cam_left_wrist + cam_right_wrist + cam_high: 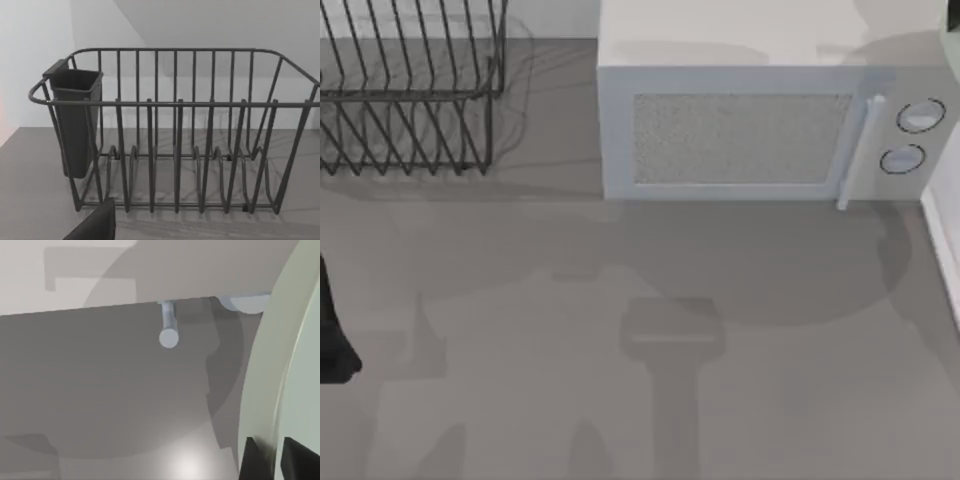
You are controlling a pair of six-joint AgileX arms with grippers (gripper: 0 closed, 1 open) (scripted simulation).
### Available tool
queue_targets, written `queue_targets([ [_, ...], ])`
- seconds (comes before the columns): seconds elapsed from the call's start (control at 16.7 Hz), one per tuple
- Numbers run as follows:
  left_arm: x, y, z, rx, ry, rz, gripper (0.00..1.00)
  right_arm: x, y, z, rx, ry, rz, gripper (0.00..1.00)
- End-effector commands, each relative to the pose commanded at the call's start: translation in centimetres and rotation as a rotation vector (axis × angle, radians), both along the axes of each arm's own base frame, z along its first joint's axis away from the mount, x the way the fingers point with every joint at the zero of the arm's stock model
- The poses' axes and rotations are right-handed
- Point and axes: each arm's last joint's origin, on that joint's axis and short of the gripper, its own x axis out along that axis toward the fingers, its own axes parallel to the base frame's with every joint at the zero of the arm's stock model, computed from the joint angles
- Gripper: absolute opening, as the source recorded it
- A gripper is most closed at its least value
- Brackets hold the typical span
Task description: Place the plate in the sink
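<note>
Countertop (520, 300) is grey and bare across its middle and front, crossed by soft shadows, with open room from the left edge through to the right. A dark wire dish rack (410, 90) stands at the back left corner; the left wrist view faces it square on, showing its upright dividers and a dark cutlery cup (75, 125) hung on one end wall. The grey-white microwave (740, 130) stands at the back right, door shut, its bar handle (855, 150) and two round knobs toward the right end. The sink (945, 240) appears as a narrow white-rimmed strip along the table's right edge, just in front of the microwave's right corner. The left arm sits at the far left edge of the table as a dark shape (332, 330); one dark fingertip shows low in the left wrist view, and whether the fingers are apart or together cannot be told. In the right wrist view the plate (280, 380) stands on edge, its pale mint-green rim sweeping up the frame, and the right gripper (275, 460) has its dark fingers (252, 462) clamped on that rim, one either side. Beyond the plate lie the countertop and the microwave's front lower edge with the handle end.
</note>
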Motion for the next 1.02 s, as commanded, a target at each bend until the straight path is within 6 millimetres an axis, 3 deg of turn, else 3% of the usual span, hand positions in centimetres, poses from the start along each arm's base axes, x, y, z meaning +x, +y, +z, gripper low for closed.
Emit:
queue_targets([
  [0.24,0.0,0.0,0.0,0.0,0.0,0.0,1.0,4.3,-5.5,-3.5,-0.02,0.01,-0.002,0.0],
  [0.48,0.0,0.0,0.0,0.0,0.0,0.0,1.0,8.1,-9.3,-9.5,-0.019,0.08,0.047,0.0],
  [0.72,0.0,0.0,0.0,0.0,0.0,0.0,1.0,10.0,-11.0,-14.4,-0.005,0.144,0.096,0.0],
  [1.02,0.0,0.0,0.0,0.0,0.0,0.0,1.0,10.2,-11.2,-15.0,-0.003,0.152,0.102,0.0],
])
